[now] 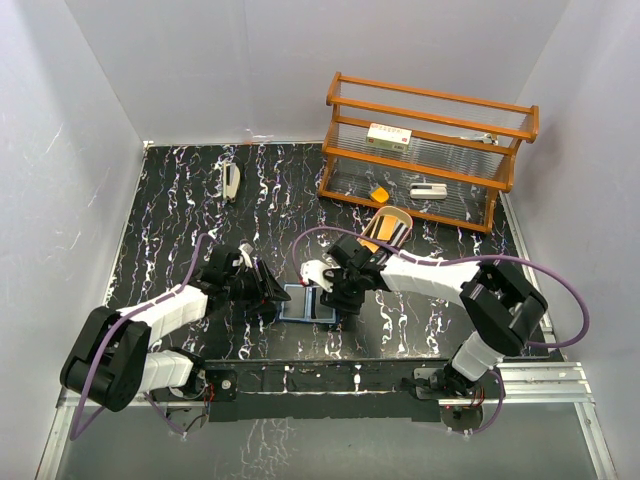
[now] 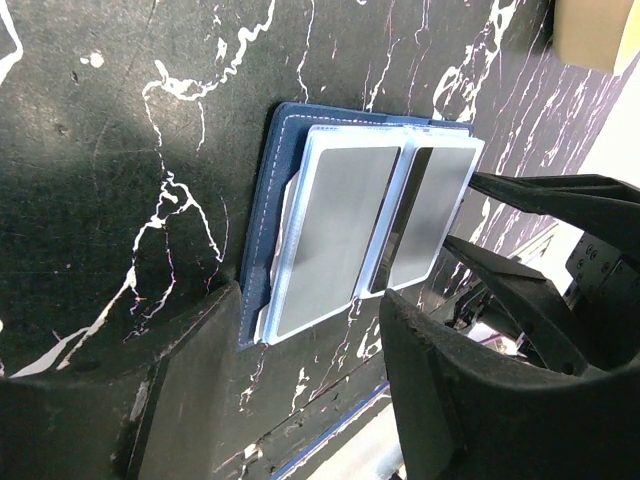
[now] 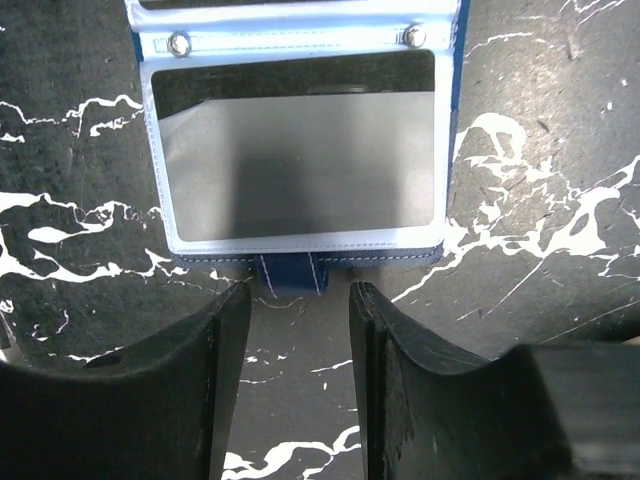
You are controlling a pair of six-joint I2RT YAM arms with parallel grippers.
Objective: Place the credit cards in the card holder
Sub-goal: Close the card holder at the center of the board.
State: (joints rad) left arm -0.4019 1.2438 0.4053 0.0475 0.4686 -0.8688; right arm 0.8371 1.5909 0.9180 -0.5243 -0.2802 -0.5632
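Note:
The navy-blue card holder [image 1: 308, 303] lies open and flat on the black marbled table between my two grippers. Its clear pale-blue sleeves are empty, two side by side in the left wrist view [image 2: 335, 235] [image 2: 425, 215] and one in the right wrist view [image 3: 300, 165]. My left gripper [image 2: 312, 308] is open at the holder's left edge [image 2: 262, 230], with nothing between its fingers. My right gripper [image 3: 300, 295] is open too, just short of the holder's snap tab [image 3: 290, 276], which points into the gap between its fingers.
A gold oval tray [image 1: 386, 228] stands just beyond the right arm. Behind it is a wooden rack [image 1: 425, 150] with small items on its shelves. A white object [image 1: 231, 182] lies at the back left. The table's near edge runs close behind both grippers.

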